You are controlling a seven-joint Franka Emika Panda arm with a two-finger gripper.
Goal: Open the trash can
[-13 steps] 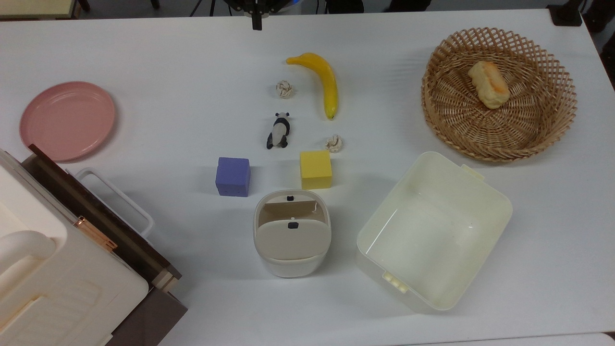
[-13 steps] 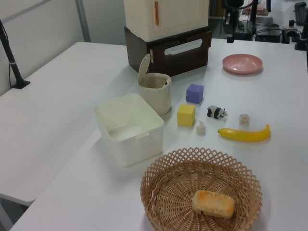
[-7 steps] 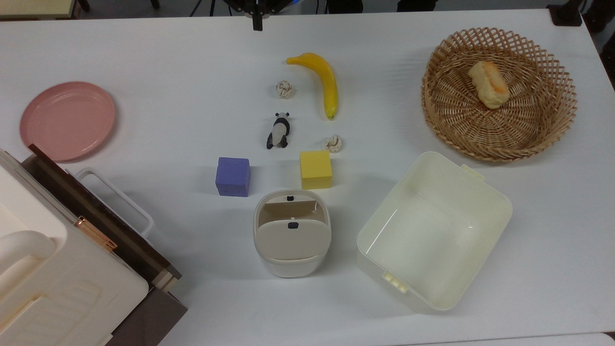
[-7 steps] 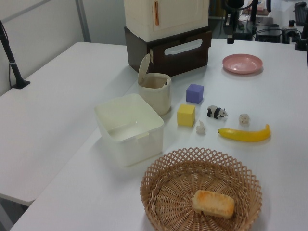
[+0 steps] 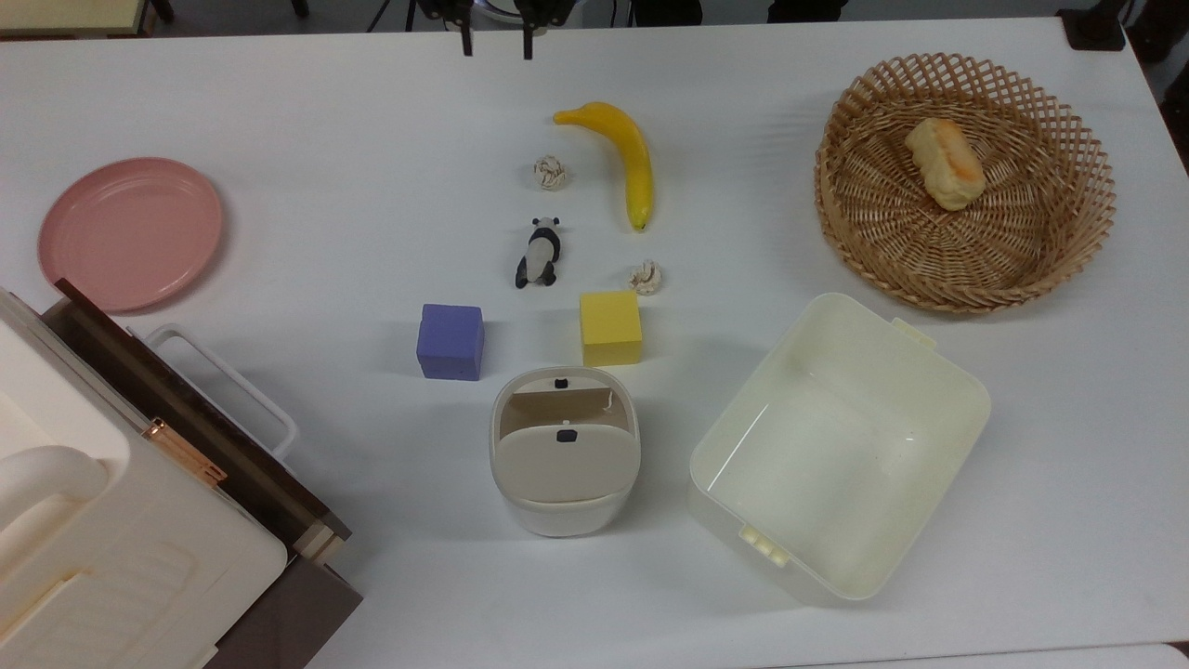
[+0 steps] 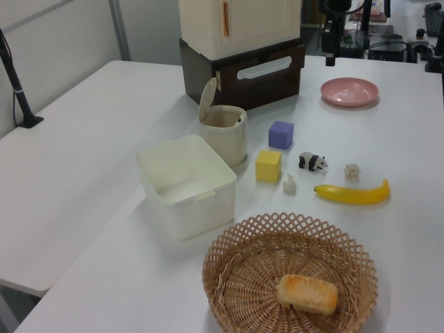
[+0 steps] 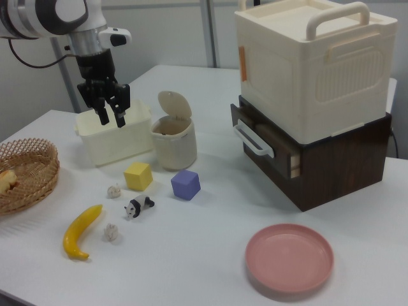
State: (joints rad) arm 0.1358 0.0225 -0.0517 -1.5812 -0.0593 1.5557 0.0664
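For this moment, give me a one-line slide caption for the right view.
Trash can stands with its lid flipped up, while the open hand hangs above the table near the cream tub.

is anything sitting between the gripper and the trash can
Yes. In the top view the gripper sits at the far table edge; the panda figurine, purple cube and yellow cube lie between it and the trash can, low on the table.
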